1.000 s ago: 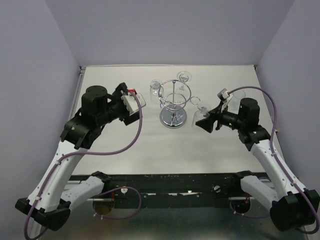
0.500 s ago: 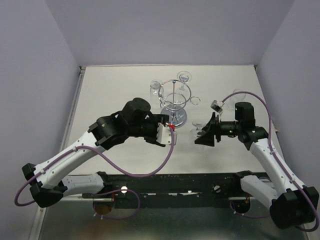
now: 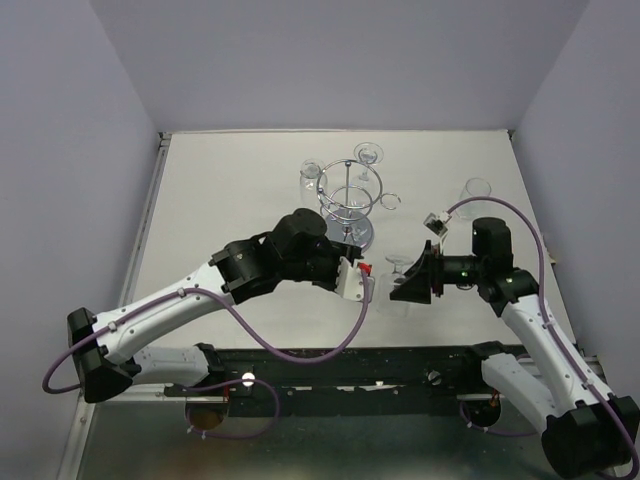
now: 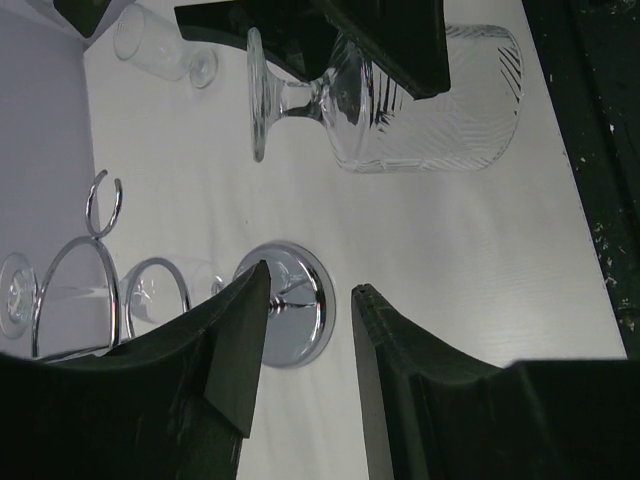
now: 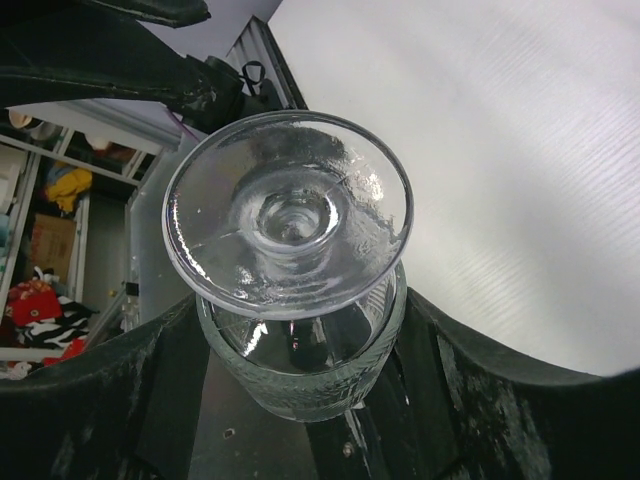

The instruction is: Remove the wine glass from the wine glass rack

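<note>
My right gripper [image 3: 408,282] is shut on a clear ribbed wine glass [image 3: 398,264], held upside down off the table, in front and to the right of the wine glass rack [image 3: 346,198]. In the right wrist view the glass [image 5: 290,215] sits between the fingers [image 5: 455,375], foot towards the camera. My left gripper [image 3: 364,286] is open and empty, just left of the held glass. In the left wrist view its jaws [image 4: 310,285] stand apart above the rack's shiny round base [image 4: 300,325], with the held glass [image 4: 400,110] beyond them.
Other glasses hang on the rack's loops [image 3: 312,175], [image 3: 368,153], [image 3: 390,202]. Another glass [image 3: 478,188] is on the table at the far right; it also shows in the left wrist view [image 4: 160,45]. The left arm [image 3: 250,270] stretches across the table in front of the rack.
My left arm has swung from the left side to the middle, ending beside the held glass. My right gripper has carried the glass away from the rack towards the near edge.
</note>
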